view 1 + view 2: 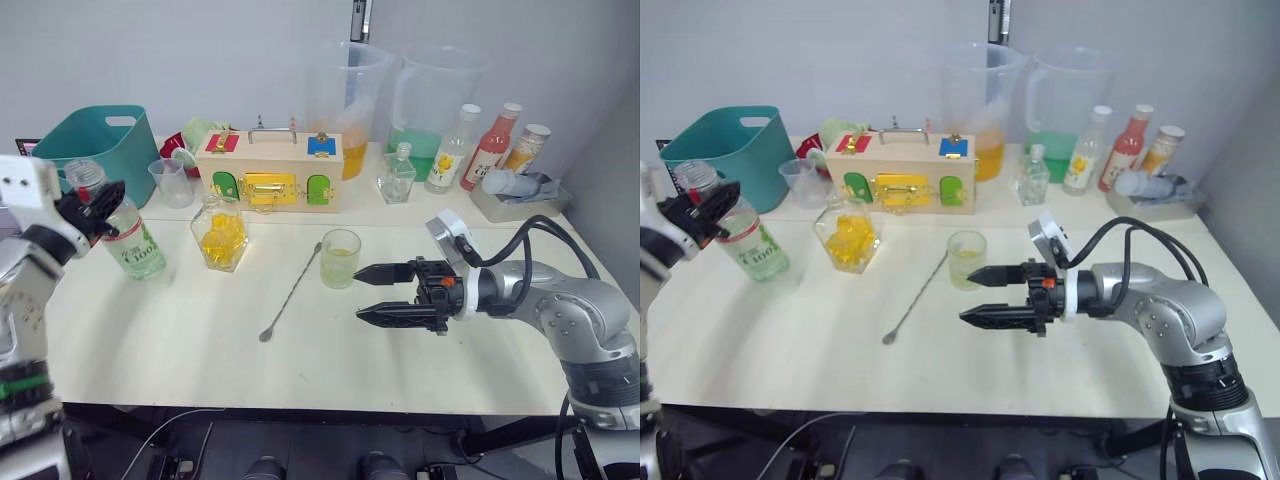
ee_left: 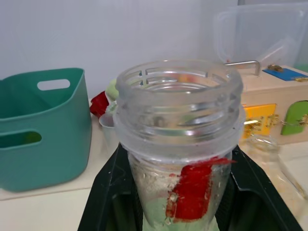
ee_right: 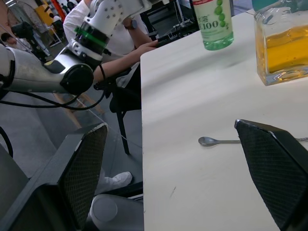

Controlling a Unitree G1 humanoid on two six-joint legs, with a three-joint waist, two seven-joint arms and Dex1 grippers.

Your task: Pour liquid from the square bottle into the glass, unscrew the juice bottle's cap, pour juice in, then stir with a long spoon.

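My left gripper (image 1: pixel 92 213) is shut on the neck of the juice bottle (image 1: pixel 135 240), which leans at the table's left. The bottle's mouth (image 2: pixel 179 79) is open between the black fingers (image 2: pixel 103 192), and its cap is out of view. The square bottle (image 1: pixel 220 235) of yellow liquid stands mid-table. To its right is the glass (image 1: pixel 340 258) with a little pale liquid. The long spoon (image 1: pixel 292 290) lies flat between them, its bowl (image 3: pixel 208 141) toward the front. My right gripper (image 1: pixel 362 295) hangs open just right of the glass, pointing left and holding nothing.
A teal bin (image 1: pixel 100 145), a measuring cup (image 1: pixel 172 183), a wooden latch box (image 1: pixel 270 170), two big pitchers (image 1: pixel 350 95) and several small bottles (image 1: pixel 490 145) line the back. A person (image 3: pixel 120 29) sits beyond the table's left edge.
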